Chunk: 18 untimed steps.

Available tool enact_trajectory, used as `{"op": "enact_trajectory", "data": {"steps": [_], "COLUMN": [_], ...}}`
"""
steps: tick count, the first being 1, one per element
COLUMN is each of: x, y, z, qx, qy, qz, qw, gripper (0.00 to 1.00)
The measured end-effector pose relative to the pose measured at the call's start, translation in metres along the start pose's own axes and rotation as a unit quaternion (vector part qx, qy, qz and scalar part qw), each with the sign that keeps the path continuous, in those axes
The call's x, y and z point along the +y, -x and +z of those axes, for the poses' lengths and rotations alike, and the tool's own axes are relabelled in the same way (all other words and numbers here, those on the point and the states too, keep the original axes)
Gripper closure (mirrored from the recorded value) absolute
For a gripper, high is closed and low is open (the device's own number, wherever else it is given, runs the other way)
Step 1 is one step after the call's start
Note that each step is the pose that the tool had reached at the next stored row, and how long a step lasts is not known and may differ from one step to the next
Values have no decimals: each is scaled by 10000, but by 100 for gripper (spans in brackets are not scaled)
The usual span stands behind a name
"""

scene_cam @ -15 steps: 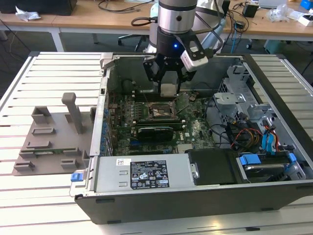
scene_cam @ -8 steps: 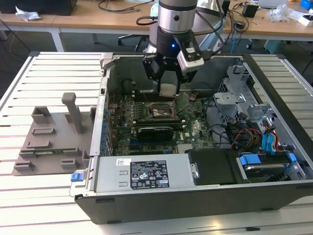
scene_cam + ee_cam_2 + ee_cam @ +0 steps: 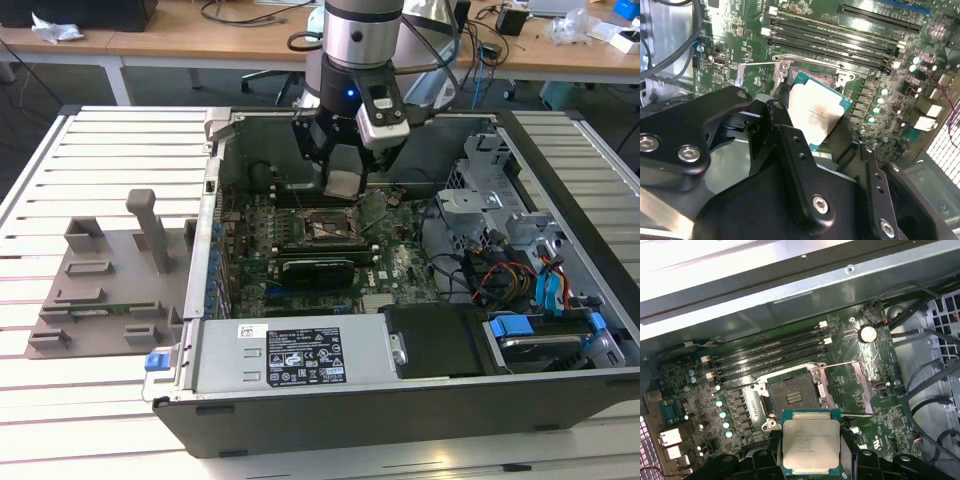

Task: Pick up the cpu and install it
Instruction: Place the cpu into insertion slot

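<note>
In the exterior view, my gripper [image 3: 340, 168] hangs in the upper middle of the frame over the open case [image 3: 300, 420]. It pinches the cpu [image 3: 342, 183] above the socket [image 3: 325, 228], and a black card [image 3: 318, 268] lies just below.

In the second wrist view, the fingers [image 3: 784, 134] clamp opposite edges of the cpu [image 3: 815, 112]. I judge it light, stiff, slick and fragile underneath, so it should be held by the edges only.

In the first wrist view, the cpu [image 3: 811, 447] sits near the bare socket [image 3: 792, 397]. A thin lever [image 3: 842, 362] and memory slots [image 3: 770, 347] crowd the socket.
</note>
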State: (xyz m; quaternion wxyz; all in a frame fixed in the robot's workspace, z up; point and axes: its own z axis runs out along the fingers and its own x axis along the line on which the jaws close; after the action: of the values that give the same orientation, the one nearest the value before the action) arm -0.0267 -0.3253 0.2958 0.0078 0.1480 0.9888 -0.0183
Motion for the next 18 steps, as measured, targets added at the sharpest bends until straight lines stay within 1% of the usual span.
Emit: {"op": "enact_trajectory", "data": {"steps": [1,2,5,9,11,13,14,18], "x": [0,0,0,0,0,0,0,0], "y": [0,0,0,0,0,0,0,0], "z": [0,0,0,0,0,0,0,0], "qx": [4,7,12,18,24,29,32,44], "qy": [-3,-5,-8,-14,-21,-24,-26,-33], "qz": [129,208,362,567,766,907,989,1347], "qw": [9999,9998,9993,9984,9971,9959,9951,9909], "gripper": [45,45,45,45,45,45,45,45]}}
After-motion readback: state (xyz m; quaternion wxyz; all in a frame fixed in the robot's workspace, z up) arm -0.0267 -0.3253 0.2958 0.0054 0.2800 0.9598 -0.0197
